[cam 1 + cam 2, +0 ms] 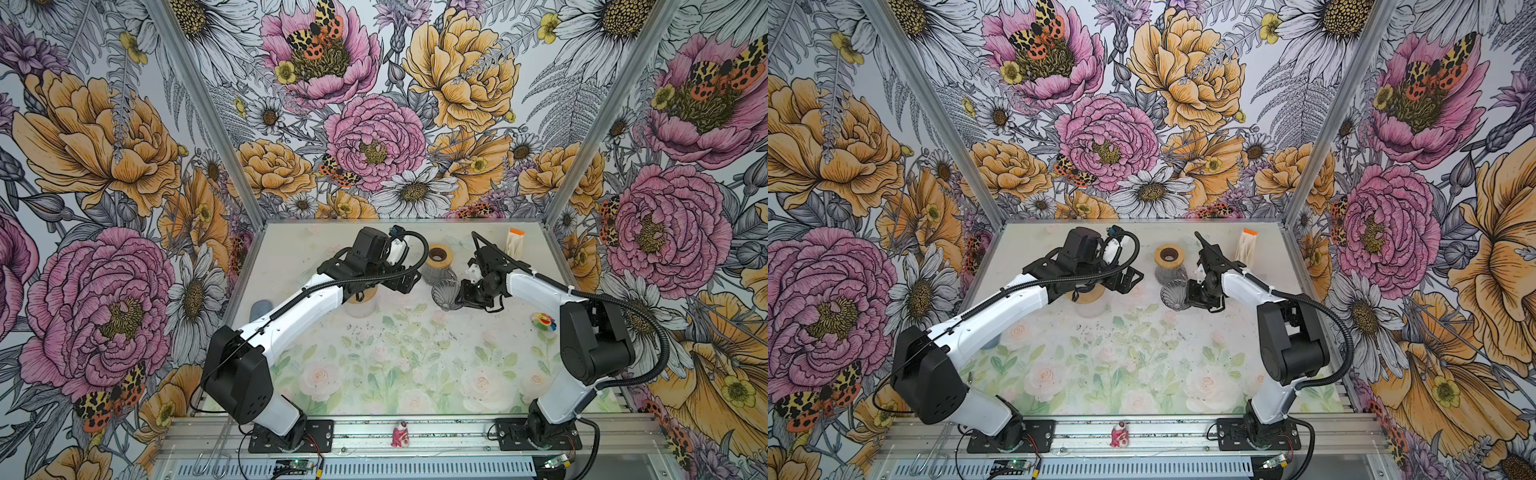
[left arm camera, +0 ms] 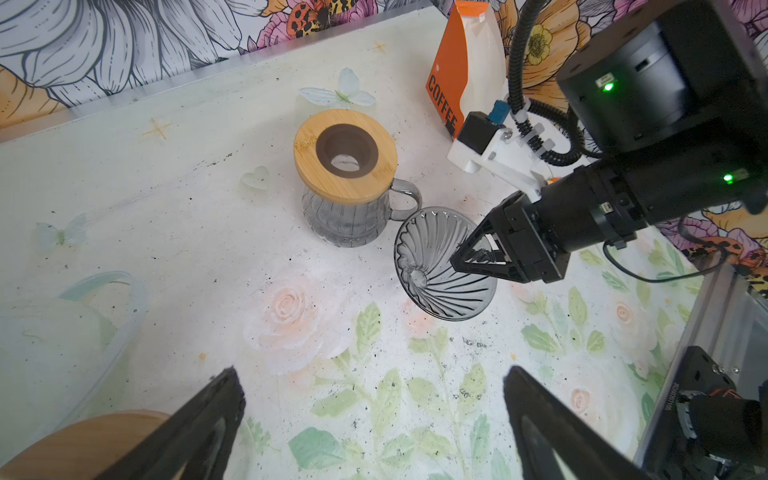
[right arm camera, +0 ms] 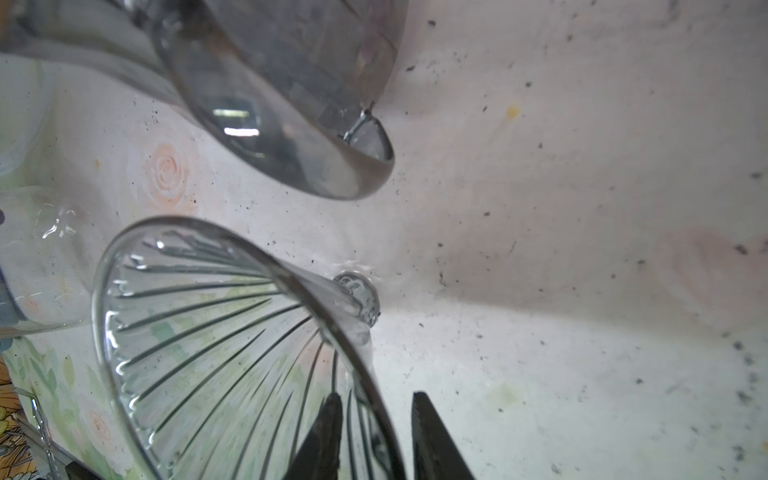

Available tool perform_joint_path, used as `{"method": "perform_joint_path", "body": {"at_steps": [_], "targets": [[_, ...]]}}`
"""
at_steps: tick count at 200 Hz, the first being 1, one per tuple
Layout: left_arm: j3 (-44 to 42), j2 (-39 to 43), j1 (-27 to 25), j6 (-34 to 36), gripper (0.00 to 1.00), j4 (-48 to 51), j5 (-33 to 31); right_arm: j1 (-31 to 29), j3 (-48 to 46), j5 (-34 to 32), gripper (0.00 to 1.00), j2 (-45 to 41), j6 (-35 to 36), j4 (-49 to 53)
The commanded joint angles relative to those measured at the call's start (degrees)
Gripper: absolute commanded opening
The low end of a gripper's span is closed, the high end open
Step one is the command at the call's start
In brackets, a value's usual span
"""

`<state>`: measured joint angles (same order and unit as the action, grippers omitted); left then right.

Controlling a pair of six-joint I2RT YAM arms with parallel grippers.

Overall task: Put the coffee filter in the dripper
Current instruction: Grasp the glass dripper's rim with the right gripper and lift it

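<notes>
The ribbed cone-shaped dripper of smoky clear glass is tilted, narrow end down, in the far middle of the rose-printed bench. It sits just beside the ribbed glass server with a handle and a round bamboo collar, on the side nearer the arm bases. Its wide mouth faces upward. Whether it rests on the bench or hangs just clear cannot be told.

The right gripper reaches in low from the right and meets the dripper at its rim. In the right wrist view its black fingers stand narrow, one inside the cone and one outside, with the glass wall between them. A sliver of gap shows at the outer finger, so I cannot tell whether they pinch the glass.

The left gripper hovers over the bench to the left of the server. Its fingers are spread wide, hold nothing and touch nothing. A round wooden lid lies just beside one of them.

An orange-and-white pouch lettered COFFEE stands upright at the back right.
</notes>
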<state>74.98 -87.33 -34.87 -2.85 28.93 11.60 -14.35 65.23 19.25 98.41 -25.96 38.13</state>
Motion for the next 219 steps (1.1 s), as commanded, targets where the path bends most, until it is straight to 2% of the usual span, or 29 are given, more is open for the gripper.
{"method": "perform_joint_path", "body": {"at_steps": [1,106,161,219], "targets": [[0.4,-0.43,-0.28,-0.09,0.99,0.36,-0.59,-0.4,2.13,-0.64,0.28,0.71,-0.48,0.01],[0.44,-0.56,-0.2,0.06,0.99,0.32,-0.8,-0.47,2.61,-1.44,0.12,0.21,-0.98,0.02],[0.6,-0.39,-0.24,0.04,0.99,0.38,-0.89,-0.46,2.75,-1.28,0.08,-1.68,-1.04,0.0],[0.96,0.05,-0.21,0.15,0.99,0.64,-1.42,-0.34,2.87,0.4,0.01,-4.63,0.32,0.13]]}}
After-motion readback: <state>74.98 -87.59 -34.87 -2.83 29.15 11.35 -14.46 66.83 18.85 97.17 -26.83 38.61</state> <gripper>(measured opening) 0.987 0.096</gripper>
